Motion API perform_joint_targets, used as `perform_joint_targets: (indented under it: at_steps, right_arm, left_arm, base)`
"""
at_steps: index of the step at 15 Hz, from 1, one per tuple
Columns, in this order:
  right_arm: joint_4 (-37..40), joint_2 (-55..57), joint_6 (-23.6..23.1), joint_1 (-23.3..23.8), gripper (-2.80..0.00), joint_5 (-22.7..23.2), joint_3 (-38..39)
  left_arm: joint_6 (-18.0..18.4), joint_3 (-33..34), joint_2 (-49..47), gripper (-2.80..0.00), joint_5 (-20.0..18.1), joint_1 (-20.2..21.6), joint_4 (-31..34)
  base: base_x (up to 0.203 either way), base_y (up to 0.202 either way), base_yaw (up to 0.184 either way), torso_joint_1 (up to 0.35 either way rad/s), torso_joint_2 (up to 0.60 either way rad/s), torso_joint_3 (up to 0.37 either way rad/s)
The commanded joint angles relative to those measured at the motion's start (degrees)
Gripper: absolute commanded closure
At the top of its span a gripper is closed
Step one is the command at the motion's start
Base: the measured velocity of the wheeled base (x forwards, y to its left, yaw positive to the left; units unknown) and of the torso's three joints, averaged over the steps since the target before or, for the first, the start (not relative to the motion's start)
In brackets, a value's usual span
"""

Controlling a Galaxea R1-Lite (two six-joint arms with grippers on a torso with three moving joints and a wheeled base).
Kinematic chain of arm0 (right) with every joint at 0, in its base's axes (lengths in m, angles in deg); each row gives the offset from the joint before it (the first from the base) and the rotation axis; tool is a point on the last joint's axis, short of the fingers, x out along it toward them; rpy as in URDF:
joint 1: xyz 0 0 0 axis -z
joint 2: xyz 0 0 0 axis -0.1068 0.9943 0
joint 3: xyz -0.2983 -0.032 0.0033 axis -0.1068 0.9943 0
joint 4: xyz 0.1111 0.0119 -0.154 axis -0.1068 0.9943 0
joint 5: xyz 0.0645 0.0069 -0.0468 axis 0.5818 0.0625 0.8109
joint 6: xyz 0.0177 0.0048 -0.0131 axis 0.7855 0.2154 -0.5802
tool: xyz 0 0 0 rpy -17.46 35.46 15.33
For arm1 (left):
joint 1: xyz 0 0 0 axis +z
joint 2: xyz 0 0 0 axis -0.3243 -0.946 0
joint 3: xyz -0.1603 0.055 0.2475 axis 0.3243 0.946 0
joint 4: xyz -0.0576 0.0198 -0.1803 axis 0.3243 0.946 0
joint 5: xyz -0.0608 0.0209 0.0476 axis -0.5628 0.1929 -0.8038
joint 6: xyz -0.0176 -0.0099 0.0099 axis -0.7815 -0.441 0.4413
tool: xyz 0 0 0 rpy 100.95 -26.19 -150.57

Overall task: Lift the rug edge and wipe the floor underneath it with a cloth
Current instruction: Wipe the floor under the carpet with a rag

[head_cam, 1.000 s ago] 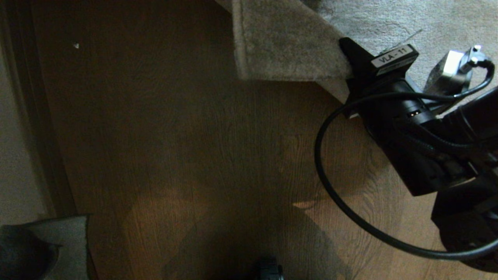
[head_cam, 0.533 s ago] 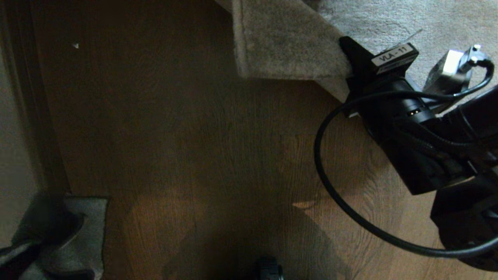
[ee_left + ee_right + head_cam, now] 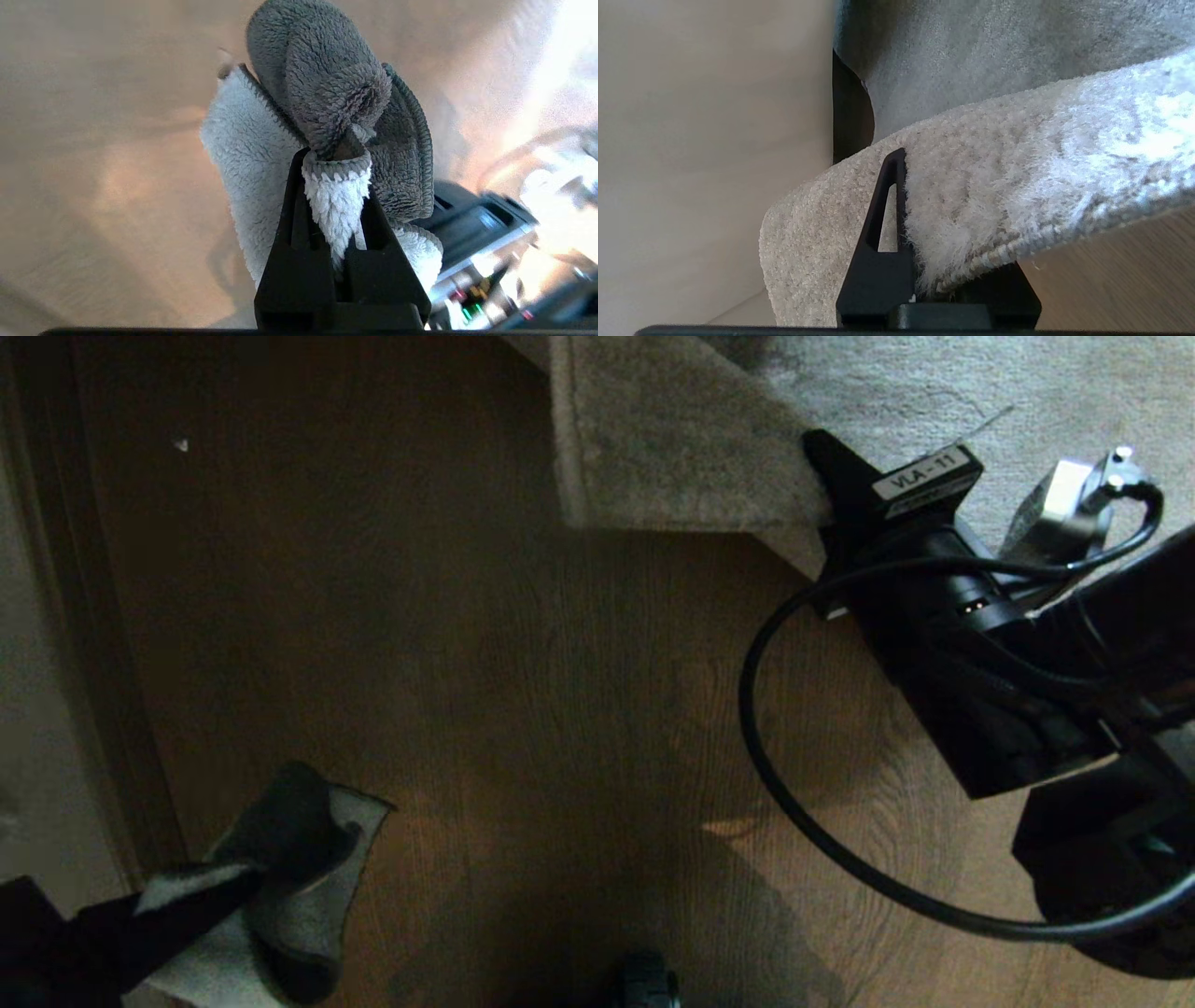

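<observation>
From the head camera, the right gripper (image 3: pixel 831 490) is pinching the rug edge (image 3: pixel 672 518), holding a folded-back corner of plush grey-beige pile above the floor (image 3: pixel 523 691). Brown wood-grain planks are lying bare between that corner and the cloth (image 3: pixel 299 887), which the left gripper (image 3: pixel 233 882) is carrying near the wall.

At the left wrist, its jaws are clamping the two-tone grey cloth (image 3: pixel 327 130).

At the right wrist, its jaws are gripping the rug edge (image 3: pixel 971 261).
</observation>
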State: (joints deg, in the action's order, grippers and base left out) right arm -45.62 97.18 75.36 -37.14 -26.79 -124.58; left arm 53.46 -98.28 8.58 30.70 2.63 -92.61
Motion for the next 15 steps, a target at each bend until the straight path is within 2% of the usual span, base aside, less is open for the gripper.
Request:
perform_joint_targets:
  at_steps: [1,4,6,9,12,15]
  right_arm:
    - [-2.74,0.36,0.29,0.86,0.0,-0.11,-0.26]
    - [-2.74,0.3,0.38,3.3,0.0,-0.03,-0.2]
    - [-2.74,0.27,0.29,4.05,0.0,-0.11,-0.18]
    - [-2.74,0.36,0.29,4.96,0.0,-0.11,-0.26]
    - [-2.74,0.36,0.29,6.04,0.0,-0.11,-0.26]
    - [-2.74,0.45,0.12,6.85,0.0,-0.11,-0.26]
  left_arm:
    - [-0.48,-0.04,-9.21,0.0,0.02,-4.97,-3.42]
    - [-1.75,-0.23,-19.3,0.0,2.63,-11.33,-12.67]
    - [-3.56,-0.65,-26.8,0.0,5.86,-16.83,-20.86]
    - [-6.53,-2.8,-37.6,0.0,10.21,-22.73,-31.3]
    - [-9.51,-7.58,-46.7,0.0,12.74,-25.01,-39.12]
    - [-12.58,-12.76,-52.83,0.0,14.21,-25.51,-43.54]
  base:
    - [0.0,0.0,0.0,0.0,0.0,0.0]
    - [0.0,0.0,0.0,0.0,0.0,0.0]
    - [0.0,0.0,0.0,0.0,0.0,0.0]
    - [0.0,0.0,0.0,0.0,0.0,0.0]
    - [0.0,0.0,0.0,0.0,0.0,0.0]
    - [0.0,0.0,0.0,0.0,0.0,0.0]
